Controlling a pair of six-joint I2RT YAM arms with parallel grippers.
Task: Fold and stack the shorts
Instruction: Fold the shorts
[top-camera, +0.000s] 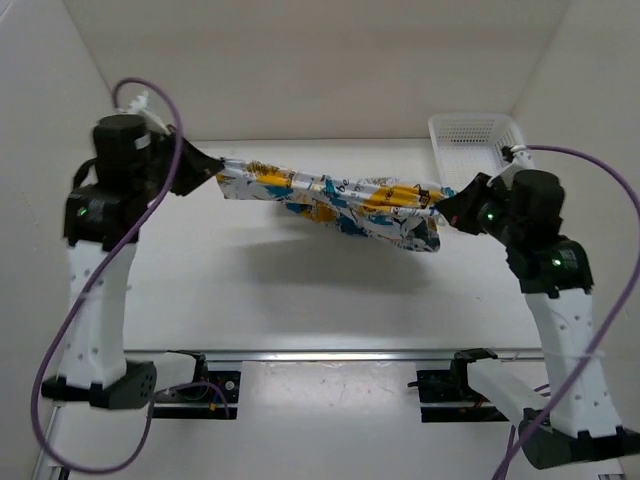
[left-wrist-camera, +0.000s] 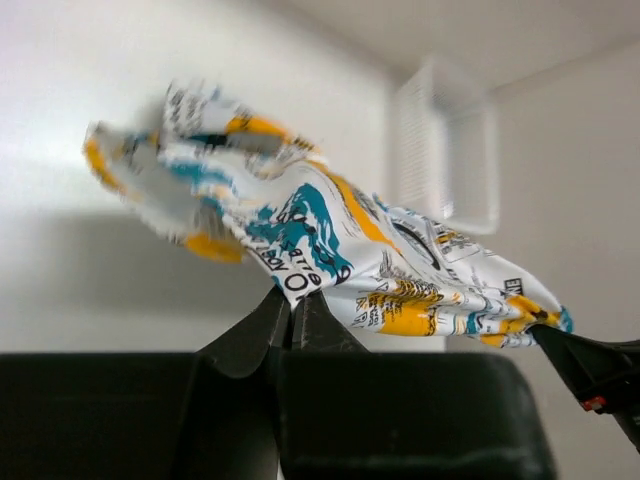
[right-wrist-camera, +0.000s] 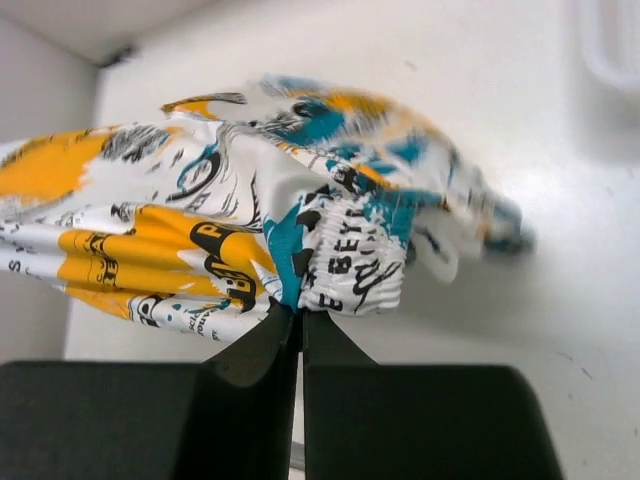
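The shorts (top-camera: 335, 200), white fabric with yellow-orange, teal and black print, hang stretched in the air between both arms, above the white table. My left gripper (top-camera: 215, 172) is shut on their left end; in the left wrist view the fabric (left-wrist-camera: 330, 240) is pinched at the fingertips of that gripper (left-wrist-camera: 293, 297). My right gripper (top-camera: 446, 208) is shut on their right end; in the right wrist view the gathered waistband (right-wrist-camera: 360, 265) sits pinched in that gripper (right-wrist-camera: 301, 312). The middle of the shorts sags slightly.
A white plastic mesh basket (top-camera: 472, 142) stands at the back right of the table, just behind my right arm; it also shows blurred in the left wrist view (left-wrist-camera: 445, 150). White walls enclose the table on the left, back and right.
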